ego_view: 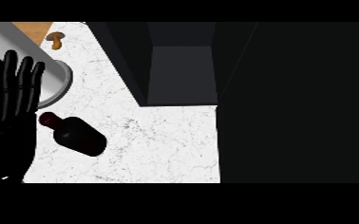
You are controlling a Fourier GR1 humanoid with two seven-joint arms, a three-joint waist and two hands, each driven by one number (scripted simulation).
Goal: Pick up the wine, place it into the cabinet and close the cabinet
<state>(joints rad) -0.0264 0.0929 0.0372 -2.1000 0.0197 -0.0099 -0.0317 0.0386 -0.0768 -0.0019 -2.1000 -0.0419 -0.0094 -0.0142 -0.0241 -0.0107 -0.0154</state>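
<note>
A dark red wine bottle [76, 134] lies on its side on the white marble counter [161, 142], neck pointing up-left. My left hand [17, 99] stands at the view's left edge, fingers straight and up, just left of the bottle's neck and apart from it. The dark cabinet [181, 66] sits at the back, its interior open toward me, with a dark door panel [288, 99] filling the right side. My right hand does not show.
A grey round vessel [56, 83] sits at the left behind my hand's fingers. A small brown mushroom [54, 39] lies on the marble counter at the top left.
</note>
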